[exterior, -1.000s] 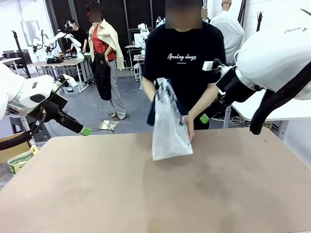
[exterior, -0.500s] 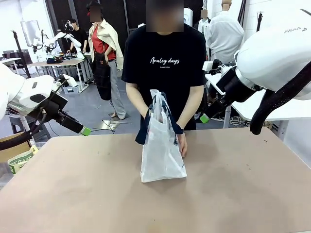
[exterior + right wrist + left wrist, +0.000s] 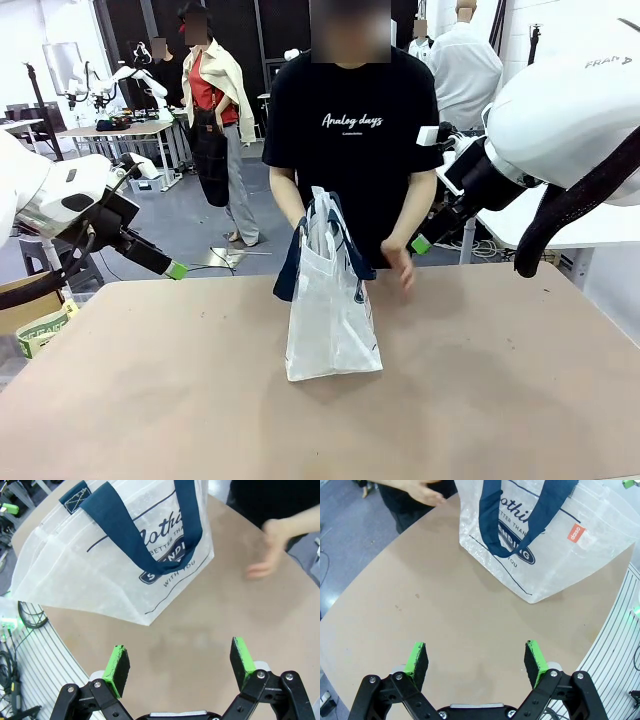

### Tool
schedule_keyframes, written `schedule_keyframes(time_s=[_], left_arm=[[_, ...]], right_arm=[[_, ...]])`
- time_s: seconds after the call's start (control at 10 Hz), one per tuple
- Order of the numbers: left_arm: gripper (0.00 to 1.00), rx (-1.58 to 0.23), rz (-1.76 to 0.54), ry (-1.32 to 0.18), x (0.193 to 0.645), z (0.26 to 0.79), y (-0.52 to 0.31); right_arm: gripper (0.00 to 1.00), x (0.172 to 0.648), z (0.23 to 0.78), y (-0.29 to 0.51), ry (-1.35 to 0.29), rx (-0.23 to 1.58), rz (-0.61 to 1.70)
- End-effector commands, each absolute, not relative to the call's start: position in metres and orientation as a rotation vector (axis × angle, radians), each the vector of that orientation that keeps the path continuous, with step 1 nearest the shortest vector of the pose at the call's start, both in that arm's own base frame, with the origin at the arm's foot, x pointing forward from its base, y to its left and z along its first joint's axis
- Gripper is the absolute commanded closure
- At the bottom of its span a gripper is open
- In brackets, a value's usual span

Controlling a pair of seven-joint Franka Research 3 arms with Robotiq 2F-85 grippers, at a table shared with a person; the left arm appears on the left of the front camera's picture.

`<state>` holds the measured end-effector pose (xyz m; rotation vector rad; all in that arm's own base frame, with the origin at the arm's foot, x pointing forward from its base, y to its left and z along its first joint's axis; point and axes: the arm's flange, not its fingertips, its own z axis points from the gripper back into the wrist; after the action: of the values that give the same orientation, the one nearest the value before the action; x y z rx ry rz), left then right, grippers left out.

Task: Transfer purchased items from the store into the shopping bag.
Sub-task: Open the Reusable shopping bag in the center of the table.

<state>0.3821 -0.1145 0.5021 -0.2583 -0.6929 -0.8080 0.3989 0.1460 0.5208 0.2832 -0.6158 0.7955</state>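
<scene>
The left gripper (image 3: 475, 650) on the left and the right gripper (image 3: 179, 647) on the right both hang with pincers spread wide, holding nothing, above the tan table (image 3: 150, 400). The shopping bag (image 3: 330, 320) stands upright mid-table. Both wrist views show its navy oval logo, partly hidden by a strap, reading "BETTER THAN" and "WITH YOU". The left wrist view also shows a small red tag (image 3: 575, 532), its print unclear. Beyond the bag, the person's hand (image 3: 403, 268) hovers beside it. The black shirt (image 3: 350, 150) reads "Analog days". Behind is a grey-floored workshop.

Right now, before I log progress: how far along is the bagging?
Done: the shopping bag stands upright on the table, the person's hand apart from it. In hand: nothing; left pincer and right pincer are open and empty. Left: moving the items in; I can't tell whether any are inside.
</scene>
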Motion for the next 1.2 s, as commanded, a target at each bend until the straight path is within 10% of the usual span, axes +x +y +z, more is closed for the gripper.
schedule_keyframes(time_s=[0.0,1.1], left_arm=[[0.0,-0.252,-0.805,-0.693,0.3819,0.5026,-0.1143],[0.0,-0.252,-0.805,-0.693,0.3819,0.5026,-0.1143]], right_arm=[[0.0,0.3988,0.5203,0.1462,-0.608,0.291,0.792],[0.0,0.3988,0.5203,0.1462,-0.608,0.291,0.792]])
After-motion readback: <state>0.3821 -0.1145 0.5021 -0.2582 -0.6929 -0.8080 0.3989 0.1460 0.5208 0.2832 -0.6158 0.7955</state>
